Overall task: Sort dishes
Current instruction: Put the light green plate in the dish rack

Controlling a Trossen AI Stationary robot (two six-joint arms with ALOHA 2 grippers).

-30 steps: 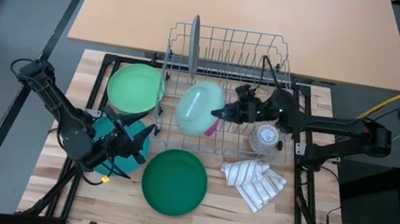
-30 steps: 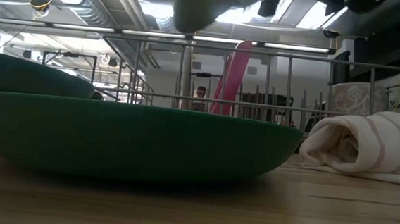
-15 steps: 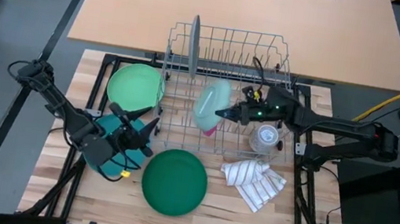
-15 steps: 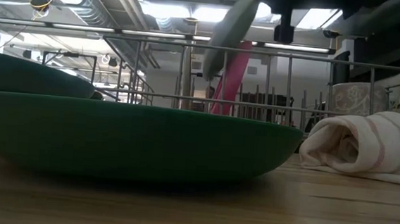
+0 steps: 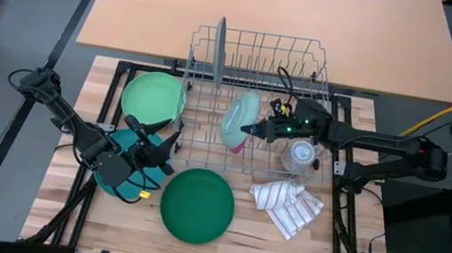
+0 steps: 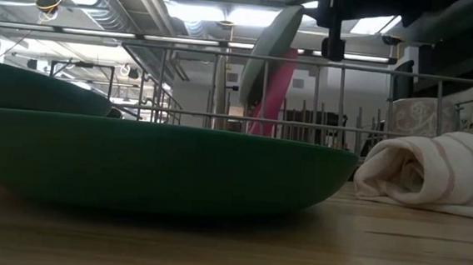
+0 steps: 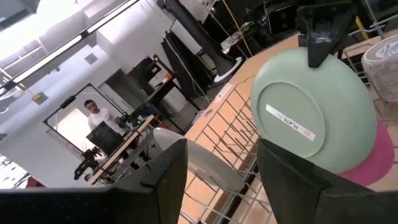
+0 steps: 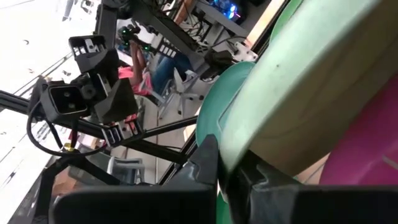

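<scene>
One pale green round plastic plate [image 5: 239, 119] stands on edge in the wire dish rack [image 5: 259, 55], pinched at its rim by the right gripper [image 5: 252, 130], directly above a pink plate [image 5: 238, 147].

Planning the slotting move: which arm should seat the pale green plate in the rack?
Right. The right gripper already pinches the pale green plate upright over the rack; the left gripper waits open near the teal dish.
</scene>
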